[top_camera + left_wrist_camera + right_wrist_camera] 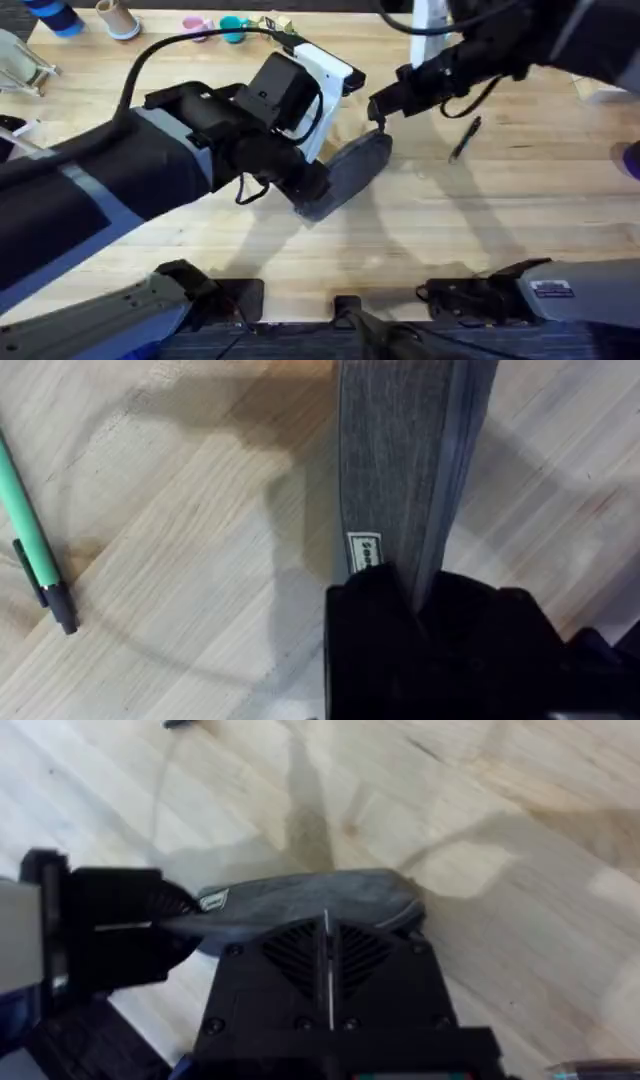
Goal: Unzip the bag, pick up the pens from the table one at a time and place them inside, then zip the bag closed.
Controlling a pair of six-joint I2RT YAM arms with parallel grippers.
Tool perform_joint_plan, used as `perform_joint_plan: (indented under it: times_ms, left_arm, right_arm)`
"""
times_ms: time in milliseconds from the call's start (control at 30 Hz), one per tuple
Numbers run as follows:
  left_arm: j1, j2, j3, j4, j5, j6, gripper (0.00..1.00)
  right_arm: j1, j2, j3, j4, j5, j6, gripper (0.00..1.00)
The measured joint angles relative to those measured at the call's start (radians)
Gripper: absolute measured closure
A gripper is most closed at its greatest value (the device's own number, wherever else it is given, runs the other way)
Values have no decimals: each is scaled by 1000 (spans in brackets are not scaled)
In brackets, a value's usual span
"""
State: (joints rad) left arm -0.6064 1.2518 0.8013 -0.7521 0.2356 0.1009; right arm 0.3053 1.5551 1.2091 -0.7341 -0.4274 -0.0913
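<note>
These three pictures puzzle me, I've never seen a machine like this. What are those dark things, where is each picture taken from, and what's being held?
You are looking at two robot arms working at a pale wooden table. The wide picture comes from a camera fixed above, looking down. The other two come from small cameras mounted on each arm's wrist, looking along its tool.

In the middle lies a long, slim grey fabric pouch. The left tool is clamped on one end of it, next to a small white label. The right tool is at the pouch's other end; whether it grips anything there is not clear.

Two pens lie loose on the wood: a bright green pen and a dark pen.
</note>
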Motion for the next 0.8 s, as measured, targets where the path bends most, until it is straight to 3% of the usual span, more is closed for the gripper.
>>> perform_joint_plan:
  times_ms: [167, 400, 800]
  left_arm:
    - [0, 0, 0, -1, 0, 0, 957]
    - [0, 0, 0, -1, -4, 0, 957]
    - [0, 0, 0, -2, -3, 1, 957]
  right_arm:
    - [28, -51, 0, -47, 0, -7, 969]
    - [136, -54, 0, -77, 0, -10, 969]
    - [268, -54, 0, -80, -89, -2, 969]
